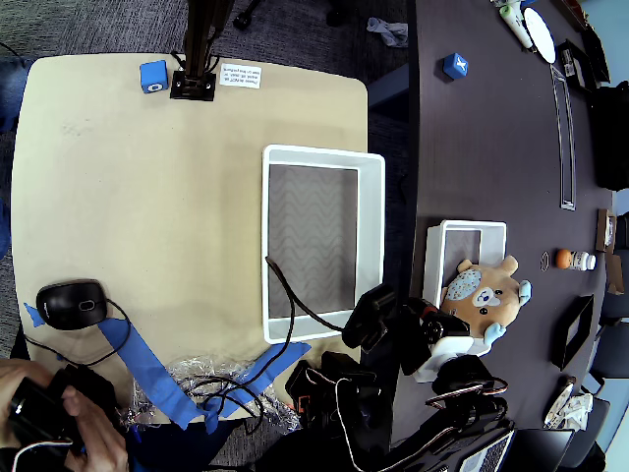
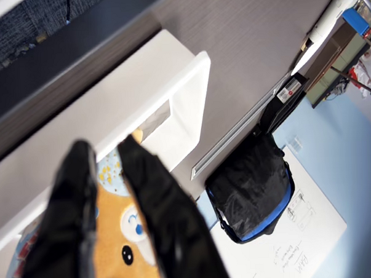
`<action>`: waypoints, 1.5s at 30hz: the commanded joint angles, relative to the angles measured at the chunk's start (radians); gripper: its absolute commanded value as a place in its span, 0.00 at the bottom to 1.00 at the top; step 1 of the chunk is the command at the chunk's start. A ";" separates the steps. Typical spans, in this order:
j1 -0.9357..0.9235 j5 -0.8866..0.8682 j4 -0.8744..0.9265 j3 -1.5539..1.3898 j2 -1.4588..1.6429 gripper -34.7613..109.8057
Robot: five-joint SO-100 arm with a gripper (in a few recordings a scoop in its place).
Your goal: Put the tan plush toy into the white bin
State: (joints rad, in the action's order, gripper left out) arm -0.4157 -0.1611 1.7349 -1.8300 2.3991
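The black pincer (image 2: 108,198) has its fingers apart, straddling the head of the plush toy (image 2: 125,240), which lies in the small bin (image 1: 472,234) on the dark table (image 1: 491,147). The white bin (image 1: 369,241) stands well apart on the tan table (image 1: 147,216).

Even, bright indoor light, soft shadows; overhead view bends at its edges; wrist view tilted, my fingers (image 2: 148,202) close up and blurred, background sharper
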 commanded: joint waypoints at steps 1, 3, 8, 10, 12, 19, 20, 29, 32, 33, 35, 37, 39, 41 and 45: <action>-0.489 0.167 -0.026 0.026 0.028 0.35; -0.488 0.164 -0.011 0.040 0.029 0.35; -0.477 0.167 0.000 0.094 0.028 0.35; -0.483 0.166 0.000 0.106 0.026 0.35; -0.489 0.166 0.002 0.132 0.028 0.35; -0.492 0.167 0.006 0.325 0.029 0.39; -0.492 0.167 0.006 0.351 0.029 0.40; -0.629 -0.025 0.006 0.472 0.084 0.53; -0.693 -0.221 0.003 0.480 0.086 0.55; -0.718 -0.293 0.003 0.480 0.081 0.56; -0.769 -0.437 0.003 0.480 0.072 0.57; -0.822 -0.569 0.002 0.480 0.067 0.58; -0.874 -0.687 -0.003 0.482 0.067 0.58; -0.923 -0.807 -0.005 0.494 0.063 0.58; -1.011 -0.982 -0.005 0.526 -0.003 0.58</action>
State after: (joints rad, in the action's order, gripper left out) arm -1.3530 -0.9910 1.7273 -1.3821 2.4283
